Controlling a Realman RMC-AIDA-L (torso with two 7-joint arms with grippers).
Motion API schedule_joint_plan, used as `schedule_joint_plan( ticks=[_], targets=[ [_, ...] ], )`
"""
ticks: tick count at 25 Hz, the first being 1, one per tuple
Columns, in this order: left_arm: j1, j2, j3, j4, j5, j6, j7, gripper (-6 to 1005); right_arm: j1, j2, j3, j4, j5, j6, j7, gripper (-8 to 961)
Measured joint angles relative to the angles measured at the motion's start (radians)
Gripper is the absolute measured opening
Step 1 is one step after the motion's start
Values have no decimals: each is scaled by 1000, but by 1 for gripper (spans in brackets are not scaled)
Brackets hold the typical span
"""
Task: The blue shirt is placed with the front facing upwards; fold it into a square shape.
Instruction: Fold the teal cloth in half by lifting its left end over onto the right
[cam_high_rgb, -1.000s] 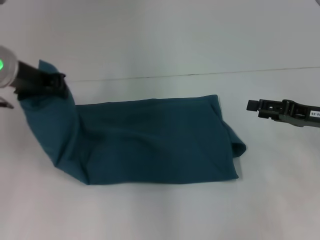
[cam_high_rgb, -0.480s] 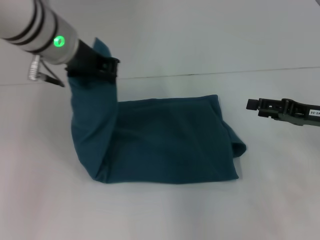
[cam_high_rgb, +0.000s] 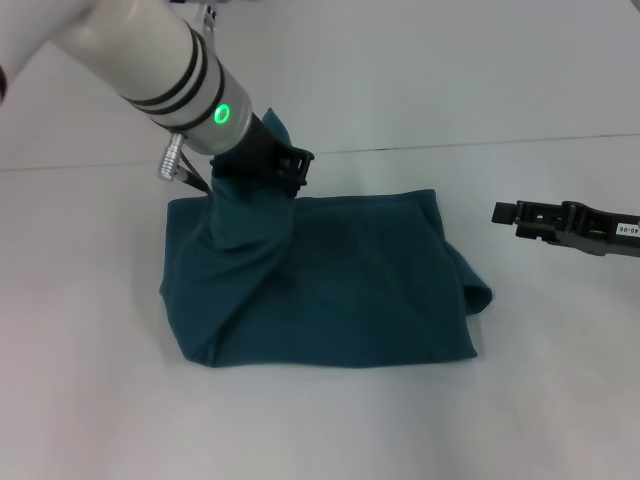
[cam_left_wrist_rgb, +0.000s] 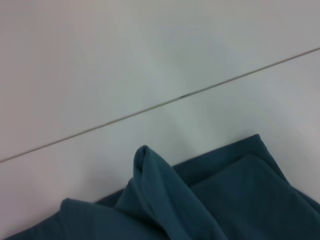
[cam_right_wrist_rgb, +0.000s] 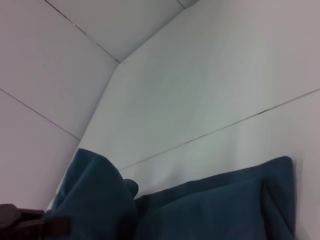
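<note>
Left gripper (cam_high_rgb: 290, 168) fingers pinched on lifted left edge of dark teal-blue cotton shirt (cam_high_rgb: 350, 290), rest flat below on white tabletop (cam_high_rgb: 330, 430). Right gripper (cam_high_rgb: 503, 211) parked beside shirt's right edge; its fingers unclear. Bare tabletop all around.

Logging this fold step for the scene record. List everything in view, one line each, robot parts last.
blue shirt: one, dark teal-blue, lying partly folded on the table centre, its left end lifted and carried over the rest.
table: one, white, under the shirt, a thin dark seam line running across its far side.
left tool: one, black on a white arm with a green light, shut on the shirt's raised end above the shirt's far left part.
right tool: one, black, off the shirt's right side, holding nothing.
</note>
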Motion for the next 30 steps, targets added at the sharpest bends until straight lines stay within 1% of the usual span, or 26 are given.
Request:
schedule_joint_plan(
  ticks=[5,8,10,14,16,20,24,27,30],
  targets=[
    [-18,-3,7,-41,-9,-26,1,101,-3,0,0,0,0,0,1,703],
    [-22,-4,39,-43,-36,-23,1,101,-2,-2,0,0,0,0,1,704],
    [-21,-5,57,-25,-50,-8,1,102,-2,-3,0,1,0,0,2,704],
    [-15,-4,63,43,-55,41,1,102,-6,-5,0,1,1,0,5,704],
    [-17,-4,65,46,-56,46,1,102,-7,-5,0,1,1,0,6,704],
    [-35,-4,66,-35,-56,-2,0,103,-6,-3,0,1,1,0,6,703],
    [-38,-3,62,-70,-63,-42,1,103,-4,-3,0,2,1,3,6,703],
    [-26,1,57,-71,-129,-60,15,103,-3,-3,-1,3,-1,3,6,704],
    [2,6,29,-45,-249,-63,70,104,-4,-5,-1,9,-1,4,6,704]
  ],
)
